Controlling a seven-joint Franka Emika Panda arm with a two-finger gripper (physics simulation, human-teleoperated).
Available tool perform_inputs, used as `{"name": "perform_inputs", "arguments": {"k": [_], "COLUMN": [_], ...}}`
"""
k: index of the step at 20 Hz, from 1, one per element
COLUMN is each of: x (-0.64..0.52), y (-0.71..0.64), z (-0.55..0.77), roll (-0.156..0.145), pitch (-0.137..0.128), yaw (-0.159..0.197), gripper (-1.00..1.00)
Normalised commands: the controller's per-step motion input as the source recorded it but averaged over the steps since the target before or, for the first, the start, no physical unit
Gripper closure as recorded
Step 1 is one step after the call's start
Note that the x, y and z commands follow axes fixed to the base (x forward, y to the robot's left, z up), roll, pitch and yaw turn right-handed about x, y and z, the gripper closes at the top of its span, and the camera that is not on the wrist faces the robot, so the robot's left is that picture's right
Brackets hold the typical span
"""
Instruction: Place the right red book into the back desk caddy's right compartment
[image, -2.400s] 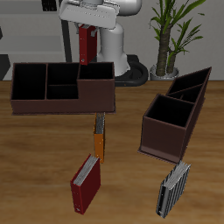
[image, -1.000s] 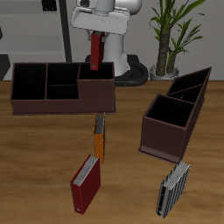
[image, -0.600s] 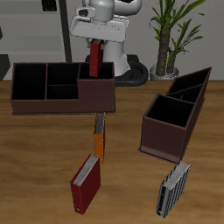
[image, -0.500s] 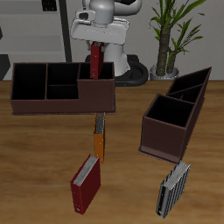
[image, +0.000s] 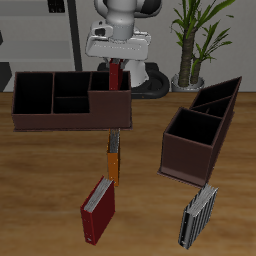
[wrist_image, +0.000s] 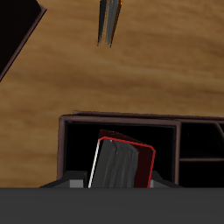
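Exterior view: the right red book is upright, only partly inside the right compartment of the back desk caddy, its upper part showing above the rim. The gripper hangs just above it; whether the jaws grip the book or are parted cannot be told. In the wrist view the book leans slightly inside the dark bay. Nearer the table's front edge lie another red book, an orange book and a striped book.

You have a matt, grained wooden table under smooth matt dark brown caddy walls, a smooth red book cover with pale paper-like page edges, and a glossy white robot casing.
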Motion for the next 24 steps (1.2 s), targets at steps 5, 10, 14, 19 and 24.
{"name": "perform_inputs", "arguments": {"k": [5, 10, 14, 19, 24], "x": [0.01, 0.05, 0.06, 0.04, -0.03], "y": [0.04, 0.00, -0.02, 0.01, -0.04], "z": [-0.37, -0.29, -0.26, -0.04, 0.14], "roll": [0.022, -0.009, 0.009, 0.030, 0.016], "pitch": [0.049, 0.029, 0.063, 0.030, -0.022], "yaw": [-0.006, 0.019, -0.030, -0.017, -0.014], "gripper": [1.00, 1.00, 1.00, -1.00, -1.00]}}
